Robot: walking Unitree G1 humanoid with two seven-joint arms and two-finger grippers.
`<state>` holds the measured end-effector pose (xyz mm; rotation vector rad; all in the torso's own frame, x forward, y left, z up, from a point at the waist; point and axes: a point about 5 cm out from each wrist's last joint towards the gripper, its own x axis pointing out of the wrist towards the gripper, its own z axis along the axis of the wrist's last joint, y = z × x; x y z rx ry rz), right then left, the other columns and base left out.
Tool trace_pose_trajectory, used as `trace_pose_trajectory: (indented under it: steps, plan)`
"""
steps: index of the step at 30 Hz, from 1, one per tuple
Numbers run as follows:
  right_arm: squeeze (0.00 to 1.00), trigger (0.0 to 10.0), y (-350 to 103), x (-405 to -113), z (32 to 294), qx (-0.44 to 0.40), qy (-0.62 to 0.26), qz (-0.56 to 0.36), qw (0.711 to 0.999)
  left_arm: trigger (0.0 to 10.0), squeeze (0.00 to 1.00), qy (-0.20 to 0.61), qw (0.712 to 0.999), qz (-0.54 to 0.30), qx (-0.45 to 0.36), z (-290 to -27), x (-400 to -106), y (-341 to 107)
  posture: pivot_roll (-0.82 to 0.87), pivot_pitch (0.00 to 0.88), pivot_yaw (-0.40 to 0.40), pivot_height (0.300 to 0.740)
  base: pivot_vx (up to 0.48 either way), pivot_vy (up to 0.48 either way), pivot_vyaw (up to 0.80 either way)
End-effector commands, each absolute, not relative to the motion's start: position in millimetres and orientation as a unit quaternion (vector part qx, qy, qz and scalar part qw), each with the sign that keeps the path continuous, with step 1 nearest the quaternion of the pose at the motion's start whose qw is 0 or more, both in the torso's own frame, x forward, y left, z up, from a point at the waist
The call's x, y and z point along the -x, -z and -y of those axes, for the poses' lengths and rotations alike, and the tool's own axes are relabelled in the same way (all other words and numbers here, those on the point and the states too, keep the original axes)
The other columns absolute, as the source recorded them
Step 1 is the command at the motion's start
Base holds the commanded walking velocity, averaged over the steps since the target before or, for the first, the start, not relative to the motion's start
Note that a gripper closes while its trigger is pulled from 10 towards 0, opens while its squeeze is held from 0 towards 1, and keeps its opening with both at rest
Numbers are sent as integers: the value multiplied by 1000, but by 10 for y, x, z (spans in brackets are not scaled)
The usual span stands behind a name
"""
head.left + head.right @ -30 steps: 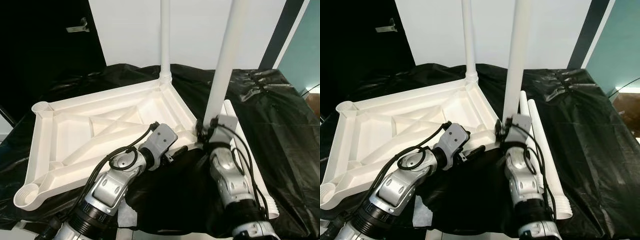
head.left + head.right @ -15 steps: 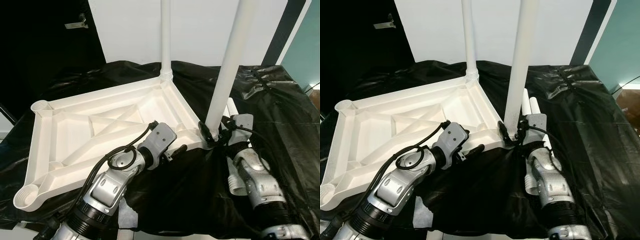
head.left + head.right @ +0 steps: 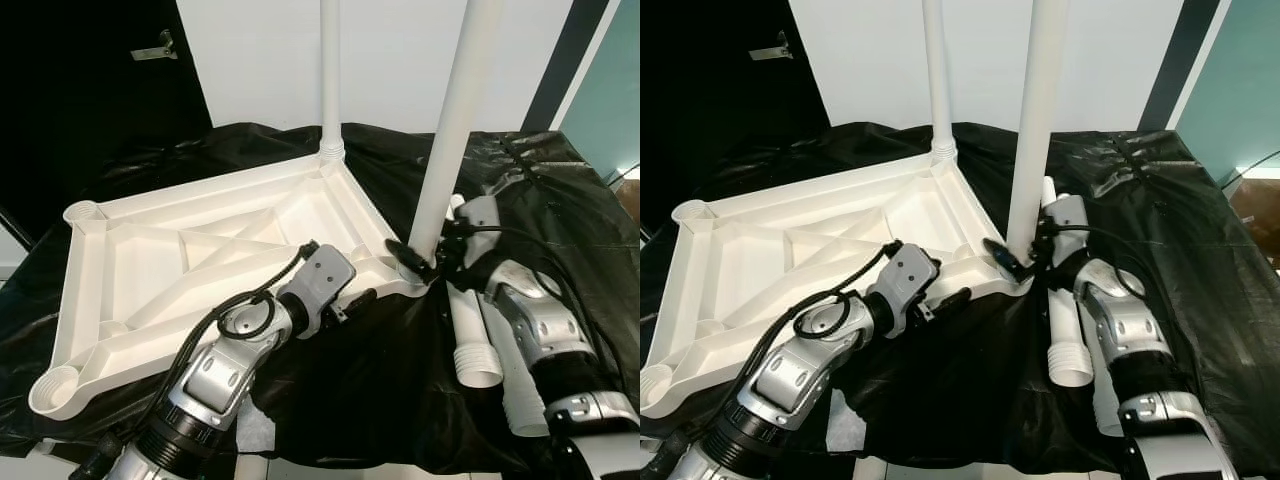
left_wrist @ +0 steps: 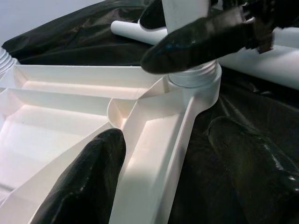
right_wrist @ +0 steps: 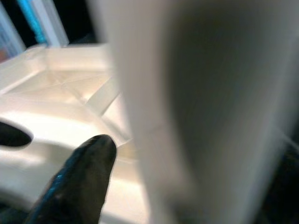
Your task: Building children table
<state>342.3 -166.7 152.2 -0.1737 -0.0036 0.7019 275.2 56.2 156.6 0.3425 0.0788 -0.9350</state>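
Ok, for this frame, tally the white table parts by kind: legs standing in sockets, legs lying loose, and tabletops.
Legs standing upright in corner sockets: 2, the far leg and the near leg, with the right gripper at its base
Legs lying loose on the black cover: 2
Upside-down tabletop: 1, its edge between the left gripper fingers
Total: 5

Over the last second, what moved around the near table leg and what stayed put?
The right arm swung out to the robot's right, uncovering the two loose legs on the black sheet; the right gripper is open around the base of the near upright leg. The left gripper, open astride the tabletop rim near that socket, did not move. The far leg and tabletop stayed put.
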Motion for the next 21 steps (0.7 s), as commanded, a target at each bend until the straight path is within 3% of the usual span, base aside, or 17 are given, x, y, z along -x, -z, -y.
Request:
trace_pose_trajectory:
  steps: [1,3,10,19,20,21]
  plan:
    - [0,471,-1506,-3455,1645,87,-357,-7,930,10000,0,470,865,-43,-168,-573,-2751,-1562,-28,0,15,740,0,0,0]
    - [0,0,-1496,-3471,1646,81,-360,-12,929,10000,0,469,866,-43,-169,-581,-2754,-1567,-25,0,11,740,0,0,0]
    - [0,0,-1400,-3463,1753,76,-349,-33,934,10000,0,467,867,-41,-171,-569,-2755,-1567,-24,0,7,740,0,0,0]
    - [0,0,-1264,-3467,1837,86,-255,-56,962,10000,0,465,867,-42,-172,-554,-2760,-1564,-25,0,2,740,0,0,0]
    - [0,6863,-1238,-3461,1819,83,-229,-55,968,10000,0,464,868,-42,-173,-555,-2760,-1561,-27,0,2,740,0,0,0]
    - [0,10000,-1224,-3454,1794,78,-209,-51,973,10000,0,464,868,-43,-173,-557,-2759,-1560,-28,0,2,740,0,0,0]
